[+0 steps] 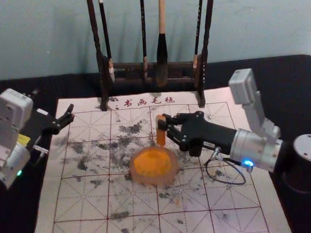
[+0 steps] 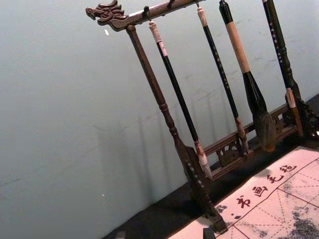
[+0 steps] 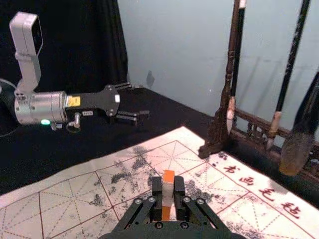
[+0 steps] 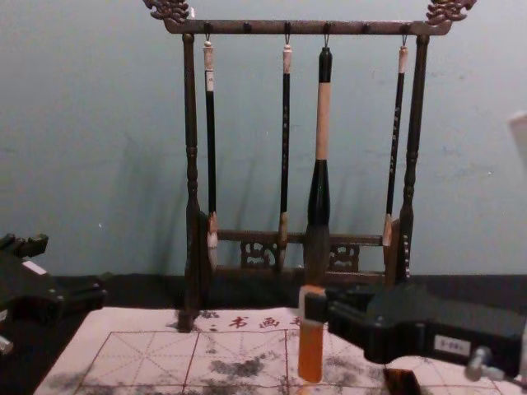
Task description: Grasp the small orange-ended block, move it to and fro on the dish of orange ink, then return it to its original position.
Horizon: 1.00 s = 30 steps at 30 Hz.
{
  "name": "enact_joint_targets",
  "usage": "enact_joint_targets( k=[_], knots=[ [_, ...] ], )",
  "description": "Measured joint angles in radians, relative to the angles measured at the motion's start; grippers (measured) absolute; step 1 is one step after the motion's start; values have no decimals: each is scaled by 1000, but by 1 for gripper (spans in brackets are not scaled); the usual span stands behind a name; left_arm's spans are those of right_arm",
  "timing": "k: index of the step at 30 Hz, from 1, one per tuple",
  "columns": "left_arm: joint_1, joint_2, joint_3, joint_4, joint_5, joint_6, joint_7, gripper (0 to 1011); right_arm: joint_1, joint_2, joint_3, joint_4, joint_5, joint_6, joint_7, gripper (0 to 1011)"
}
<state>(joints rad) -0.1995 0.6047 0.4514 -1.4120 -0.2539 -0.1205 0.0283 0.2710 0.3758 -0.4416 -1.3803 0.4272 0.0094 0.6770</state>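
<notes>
Got block (image 1: 161, 137) upright, clamped in right gripper (image 1: 163, 122), centre of head view, at upper edge of round dish (image 1: 173, 177); can't tell if touching. See orange ink (image 1: 151, 162) across dish's middle. Have left gripper (image 4: 72, 265) idle, left edge of chest view, fingers spread.

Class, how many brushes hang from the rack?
4: thin brush by the rack's left post, thin brush by its right post, thin brush and thick brush between them.
</notes>
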Motion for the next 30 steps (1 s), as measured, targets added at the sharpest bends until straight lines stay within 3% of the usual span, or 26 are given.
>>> enact_joint_targets(
  k=[8,19,30],
  knots=[
    [0,0,0,0,0,0,0,1002,39,-11,-49,63,-17,-16,-7,138],
    [0,0,0,0,0,0,0,1001,58,-13,-90,100,-15,-20,-20,138],
    [0,0,0,0,0,0,0,1001,76,-29,-107,118,6,10,-56,138]
  ],
)
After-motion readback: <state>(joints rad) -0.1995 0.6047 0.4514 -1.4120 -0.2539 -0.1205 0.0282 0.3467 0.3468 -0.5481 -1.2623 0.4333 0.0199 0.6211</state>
